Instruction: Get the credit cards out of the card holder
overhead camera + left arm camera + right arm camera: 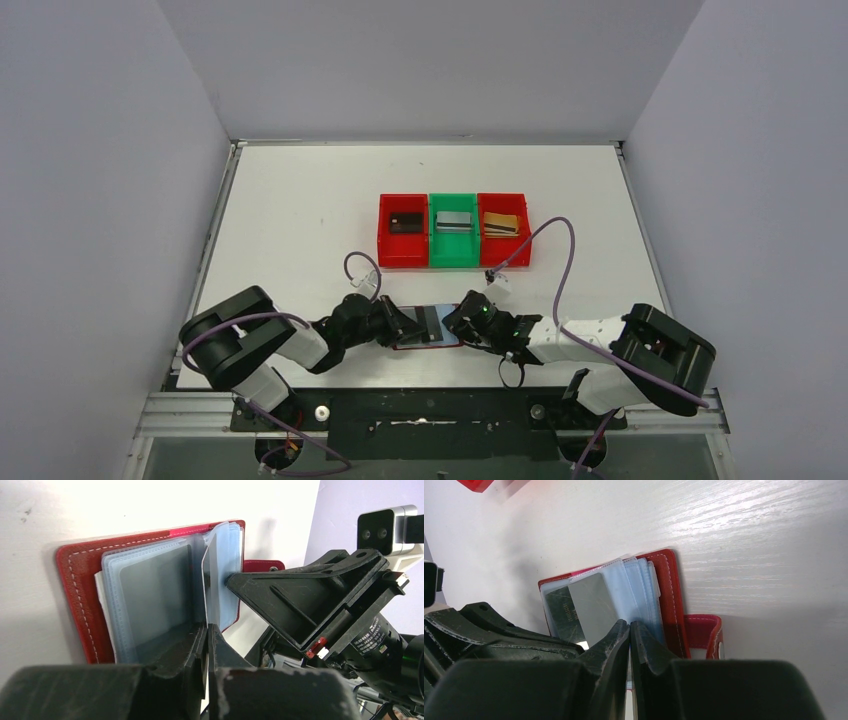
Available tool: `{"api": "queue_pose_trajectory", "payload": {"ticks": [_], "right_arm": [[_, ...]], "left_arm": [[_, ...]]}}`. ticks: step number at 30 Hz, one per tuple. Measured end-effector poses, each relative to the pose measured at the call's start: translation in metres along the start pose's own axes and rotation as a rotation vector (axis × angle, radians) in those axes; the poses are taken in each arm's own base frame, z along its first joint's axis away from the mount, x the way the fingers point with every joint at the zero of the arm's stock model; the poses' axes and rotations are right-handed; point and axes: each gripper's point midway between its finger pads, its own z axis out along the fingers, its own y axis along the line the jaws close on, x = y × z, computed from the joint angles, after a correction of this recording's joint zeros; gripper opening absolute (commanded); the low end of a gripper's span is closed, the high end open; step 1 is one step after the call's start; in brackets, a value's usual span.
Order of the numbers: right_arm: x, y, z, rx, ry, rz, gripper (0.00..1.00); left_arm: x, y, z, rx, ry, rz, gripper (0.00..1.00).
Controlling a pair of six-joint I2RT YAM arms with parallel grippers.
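Red card holder [671, 595] open | grey card's [591, 605] lower edge behind right gripper [629, 625]

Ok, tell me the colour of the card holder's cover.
Red with white stitching; the card holder shows best in the left wrist view.

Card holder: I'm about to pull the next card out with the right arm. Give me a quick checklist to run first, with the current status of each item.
1. Card holder lying open: ok.
2. A card to pull: ok, a silver-grey card shows among the sleeves.
3. Right fingers gripping that card: cannot tell. They are at its corner, but it is unclear whether they hold it.
4. Left fingers pinning the holder: cannot tell. They are closed at the near edge of the sleeves.
5. Bins ready: ok, three stand beyond the holder, each with a card inside.
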Motion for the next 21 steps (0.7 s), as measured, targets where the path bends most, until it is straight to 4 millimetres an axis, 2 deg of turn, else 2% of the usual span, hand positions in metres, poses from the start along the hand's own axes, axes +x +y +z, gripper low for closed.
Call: {"api": "queue_pose_trajectory", "payload": {"ticks": [5,11,18,21], "right_arm": [[0.000,0.000,-0.001,-0.002,0.000,0.000,0.09],[-0.001,-0.008,-0.010,0.006,0.002,-0.004,0.11],[-0.005,-0.021,-0.022,0.054,-0.003,-0.059,0.16],[-0.009,-0.020,-0.027,0.054,-0.009,-0.093,0.18]], "left_arm": [[-0.002,-0.003,-0.003,0.001,-0.007,0.013,0.00],[-0.007,-0.003,-0.016,-0.040,-0.029,0.073,0.00],[-0.035,-0.023,-0.039,-0.088,-0.133,0.183,0.00],[-0.045,-0.031,-0.051,-0.093,-0.177,0.218,0.00]]}}
